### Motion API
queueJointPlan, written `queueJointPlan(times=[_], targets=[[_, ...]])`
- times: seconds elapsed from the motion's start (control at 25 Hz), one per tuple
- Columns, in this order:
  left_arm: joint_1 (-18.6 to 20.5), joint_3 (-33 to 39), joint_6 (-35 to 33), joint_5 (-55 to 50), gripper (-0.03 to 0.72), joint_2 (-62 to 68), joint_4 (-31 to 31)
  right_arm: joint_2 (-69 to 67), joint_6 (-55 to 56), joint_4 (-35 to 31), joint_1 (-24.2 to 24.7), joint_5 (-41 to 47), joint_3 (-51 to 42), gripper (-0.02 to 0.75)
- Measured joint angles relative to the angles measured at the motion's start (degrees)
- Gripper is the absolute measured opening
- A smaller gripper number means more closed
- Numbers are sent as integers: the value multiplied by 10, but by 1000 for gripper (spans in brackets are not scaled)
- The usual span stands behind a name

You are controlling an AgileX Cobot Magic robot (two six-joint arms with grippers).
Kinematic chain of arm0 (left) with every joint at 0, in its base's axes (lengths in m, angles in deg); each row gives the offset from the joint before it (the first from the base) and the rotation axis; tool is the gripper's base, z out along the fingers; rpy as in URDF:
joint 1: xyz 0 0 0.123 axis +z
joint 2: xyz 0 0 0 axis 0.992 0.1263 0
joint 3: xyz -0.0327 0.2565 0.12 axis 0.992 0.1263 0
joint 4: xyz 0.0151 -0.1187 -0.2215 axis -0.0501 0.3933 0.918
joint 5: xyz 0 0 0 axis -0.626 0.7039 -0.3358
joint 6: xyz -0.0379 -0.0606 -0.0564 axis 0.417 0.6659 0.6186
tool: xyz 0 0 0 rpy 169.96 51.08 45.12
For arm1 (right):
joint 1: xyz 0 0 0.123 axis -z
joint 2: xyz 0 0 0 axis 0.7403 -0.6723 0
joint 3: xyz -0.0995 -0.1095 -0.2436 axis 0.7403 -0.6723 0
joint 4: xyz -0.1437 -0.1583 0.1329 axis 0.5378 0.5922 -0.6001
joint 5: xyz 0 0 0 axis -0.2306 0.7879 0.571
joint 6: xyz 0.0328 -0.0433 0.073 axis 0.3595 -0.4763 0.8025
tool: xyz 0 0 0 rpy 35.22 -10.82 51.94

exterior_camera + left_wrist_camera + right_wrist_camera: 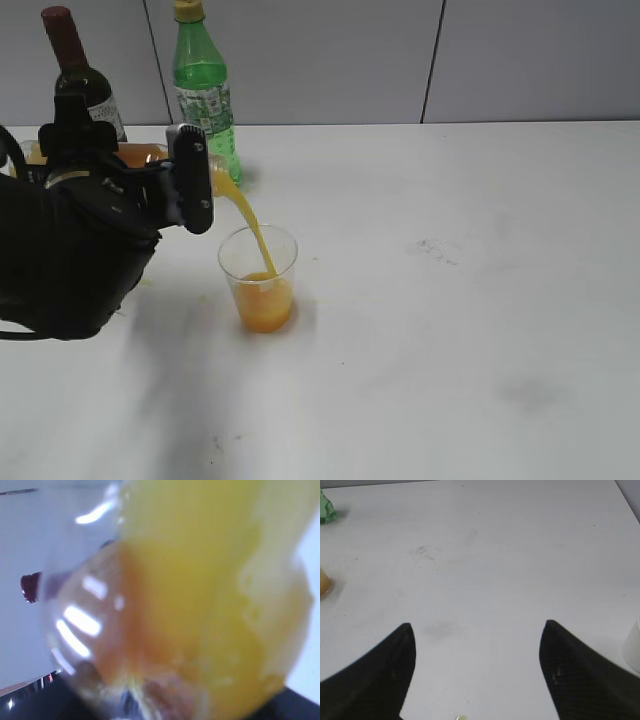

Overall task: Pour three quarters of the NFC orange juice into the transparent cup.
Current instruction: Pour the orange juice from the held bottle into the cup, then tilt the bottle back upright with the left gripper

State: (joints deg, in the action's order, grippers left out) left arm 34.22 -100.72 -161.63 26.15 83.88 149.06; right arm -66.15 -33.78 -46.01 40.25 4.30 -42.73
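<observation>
The left gripper (pixel 165 195) has its jaws shut on the juice (pixel 150 156), a small bottle held on its side above the table (pixel 450 330), with its mouth pointing at the cup (pixel 259 278). A thin orange stream runs from the bottle down into the cup. The cup stands on the table just right of the gripper and is partly filled. In the left wrist view the bottle (pixel 200 605) fills almost the whole picture, all yellow and blurry, so little else shows there. Behind the gripper, at the back of the table, stand a green bottle (pixel 205 95) and a dark wine bottle (pixel 82 80) with a red top. The black arm hides the lower part of the wine bottle. The right gripper (pixel 477 675) hangs over a bare part of the table with its jaws wide apart and holds nothing. The table is white with a few faint grey smudges. A grey wall (pixel 500 60) runs behind it.
</observation>
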Motion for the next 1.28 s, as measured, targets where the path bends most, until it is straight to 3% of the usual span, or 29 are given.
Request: queueJointPlan(times=[1.28], targets=[[-1,0,0,2,477,0,-8,0,0,0,0,0,0,591]])
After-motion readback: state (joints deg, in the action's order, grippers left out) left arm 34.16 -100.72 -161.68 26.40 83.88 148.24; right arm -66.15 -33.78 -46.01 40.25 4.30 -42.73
